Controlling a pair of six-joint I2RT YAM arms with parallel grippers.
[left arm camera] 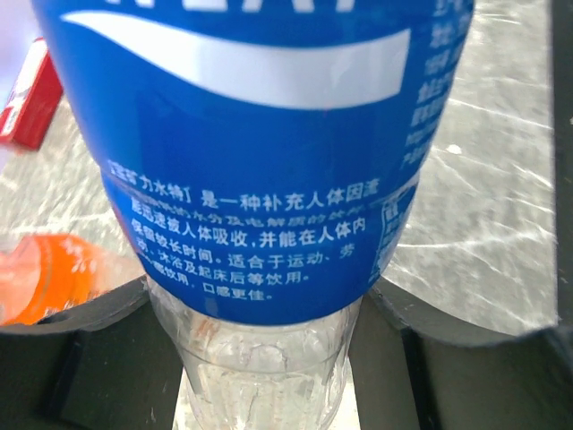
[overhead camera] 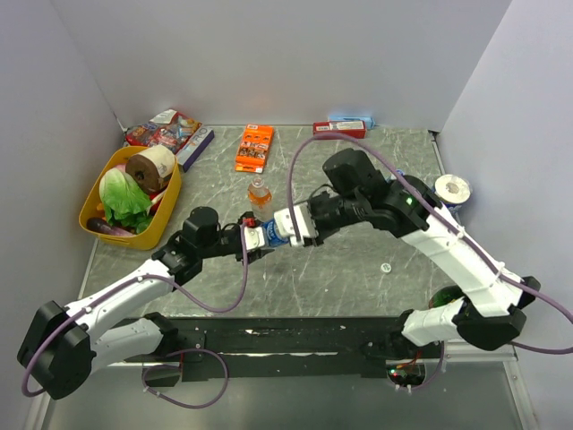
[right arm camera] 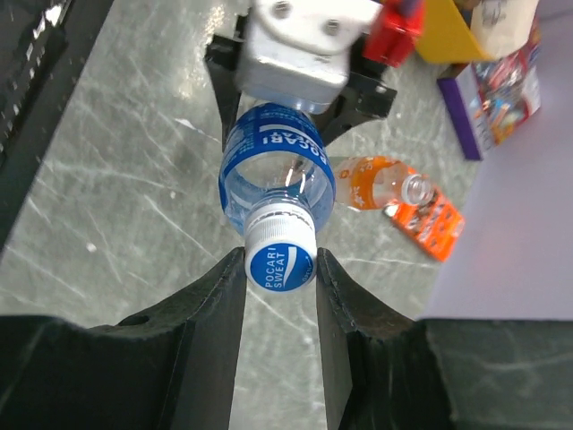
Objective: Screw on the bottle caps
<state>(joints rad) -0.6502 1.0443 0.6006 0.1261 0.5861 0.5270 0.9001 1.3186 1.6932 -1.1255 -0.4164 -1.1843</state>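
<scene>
A clear bottle with a blue label (overhead camera: 271,235) hangs steeply tilted, cap end up, above the table between my two grippers. My left gripper (overhead camera: 254,238) is shut on its clear lower body (left arm camera: 260,358), with its fingers (left arm camera: 98,331) on either side. My right gripper (right arm camera: 280,270) is shut on its cap (right arm camera: 280,255), which is blue on top with white sides and sits on the neck. A clear bottle with an orange label (overhead camera: 260,195) stands open-mouthed just behind; it also shows in the right wrist view (right arm camera: 380,182). A small whitish cap (overhead camera: 386,267) lies on the table to the right. The third bottle is not clearly in view.
A yellow basket (overhead camera: 94,195) with lettuce and a paper roll stands at the left. A flat orange box (overhead camera: 254,148), snack packs (overhead camera: 166,133) and a red box (overhead camera: 338,129) lie along the back wall. A white roll (overhead camera: 452,188) sits by the right wall.
</scene>
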